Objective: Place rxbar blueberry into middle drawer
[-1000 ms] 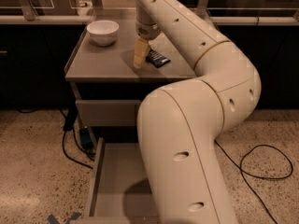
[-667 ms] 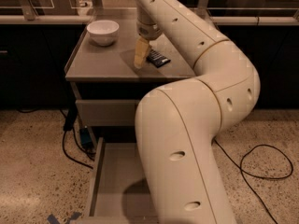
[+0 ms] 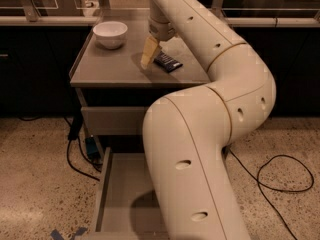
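Flat on the grey cabinet top (image 3: 107, 69), right of centre and slightly askew: rxbar blueberry (image 3: 168, 61), in a dark wrapper. Just beside its left end, tip down at the surface: gripper (image 3: 147, 64), pale yellow, tilted. Whether spread or pressed together, cannot tell. Not seen gripping the bar. Further left, near the back corner: white bowl (image 3: 110, 34), upright. Below the top, a shut drawer front (image 3: 112, 120). Lower still, pulled out over the speckled floor (image 3: 35, 174): middle drawer (image 3: 122, 194), partly hidden by the cream arm (image 3: 200, 134).
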Robot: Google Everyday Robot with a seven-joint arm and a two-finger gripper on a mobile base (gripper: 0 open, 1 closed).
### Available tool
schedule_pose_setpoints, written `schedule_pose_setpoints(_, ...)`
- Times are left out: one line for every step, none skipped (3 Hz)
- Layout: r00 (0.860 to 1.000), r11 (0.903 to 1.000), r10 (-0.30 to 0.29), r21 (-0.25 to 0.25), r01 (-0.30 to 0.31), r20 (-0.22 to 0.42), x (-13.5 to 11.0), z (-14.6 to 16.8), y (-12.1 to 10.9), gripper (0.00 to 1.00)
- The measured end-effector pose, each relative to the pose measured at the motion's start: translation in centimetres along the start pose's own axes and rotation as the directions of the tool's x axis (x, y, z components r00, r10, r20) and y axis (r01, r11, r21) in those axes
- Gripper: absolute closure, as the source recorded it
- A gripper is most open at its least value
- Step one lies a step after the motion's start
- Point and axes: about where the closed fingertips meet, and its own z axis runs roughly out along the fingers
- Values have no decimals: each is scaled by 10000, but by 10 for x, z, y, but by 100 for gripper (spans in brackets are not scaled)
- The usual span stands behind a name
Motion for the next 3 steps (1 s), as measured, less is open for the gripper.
schedule_pose_setpoints(10000,9996,22,-265,-20,76,0,10,1,0)
schedule_pose_setpoints(9982,9890,292,-1463,-212,530,-1,23,10,0)
schedule_pose_setpoints(9973,9909,282,-1329,-190,675,-7,28,8,0)
